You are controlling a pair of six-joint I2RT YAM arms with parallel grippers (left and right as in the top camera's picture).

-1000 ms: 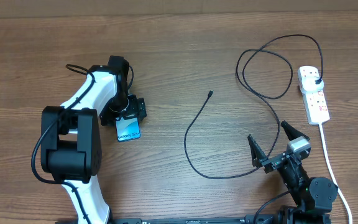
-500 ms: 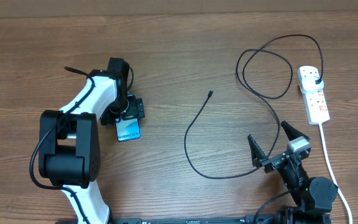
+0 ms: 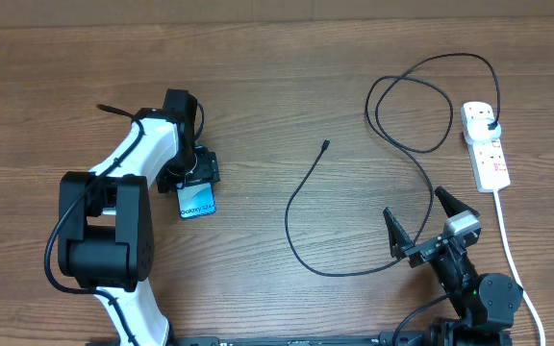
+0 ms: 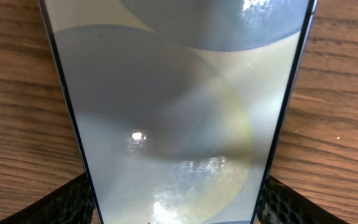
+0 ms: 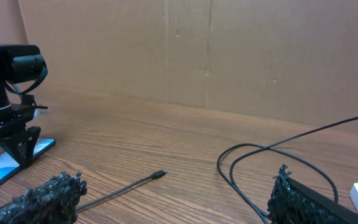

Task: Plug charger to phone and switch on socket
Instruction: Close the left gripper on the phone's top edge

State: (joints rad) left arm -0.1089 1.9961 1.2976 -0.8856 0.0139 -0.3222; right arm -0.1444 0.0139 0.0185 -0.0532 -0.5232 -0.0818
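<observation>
The left fingers have closed in, clamped on the phone, which has barely moved on the bench. The right fingers gape wide, idle. The charger lies loose mid-bench, the socket untouched: plugging hasn't begun.

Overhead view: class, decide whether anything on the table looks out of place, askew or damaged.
Nothing looks damaged or spilled. The charger sprawls in loose loops, its connector tip lying free mid-table, apart from the phone.
</observation>
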